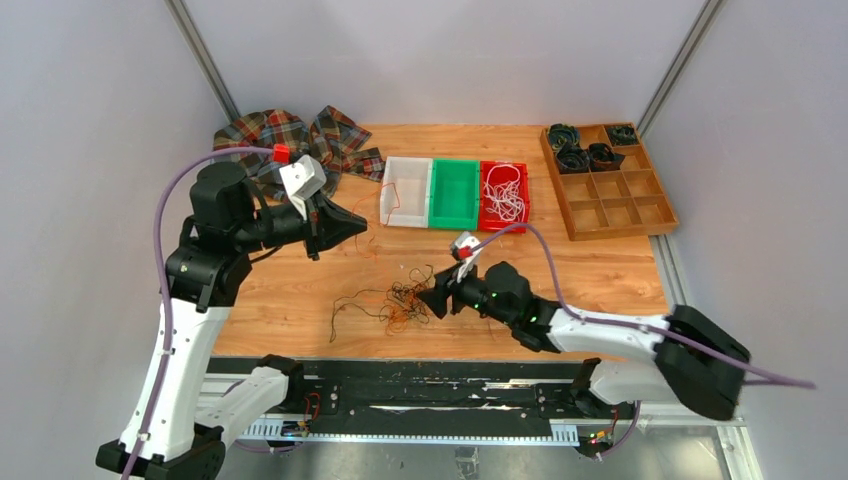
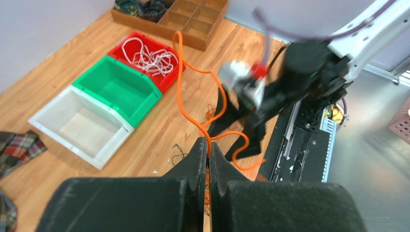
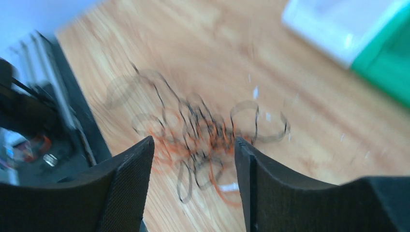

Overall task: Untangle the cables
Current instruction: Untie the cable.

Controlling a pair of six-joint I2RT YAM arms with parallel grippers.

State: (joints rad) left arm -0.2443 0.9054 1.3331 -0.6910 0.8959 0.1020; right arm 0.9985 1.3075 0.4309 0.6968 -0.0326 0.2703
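Clamped between the closed fingers of the left gripper (image 2: pixel 209 149) is a thin orange wire (image 2: pixel 180 72). It loops away from the fingertips and bends down toward the table near the other arm; where its free end lies I cannot tell. This gripper hangs raised, just beyond the left part of the tangle of black and orange wires (image 1: pixel 398 300), which lies on the light wooden table (image 1: pixel 300 290) near its near edge.

The tangle spreads mostly left to right. The right gripper (image 3: pixel 193 145) is much the nearer one: it hovers just above the tangle's right end with its fingers wide apart and nothing between them. The blurred knot sits straight ahead in the gap. Judging from this, the held strand would be taken over by the right arm, which leaves the knot and rises toward the left gripper.

Beyond the tangle stand three bins in a row. The white plastic bin (image 1: pixel 405 195) and the green plastic bin (image 1: pixel 455 192) show nothing inside; the red plastic bin (image 1: pixel 505 226) holds loose white wires (image 1: pixel 505 195). At far right, a wooden divided tray (image 1: pixel 610 213) carries dark coiled rolls (image 1: pixel 585 152) in its far compartments.
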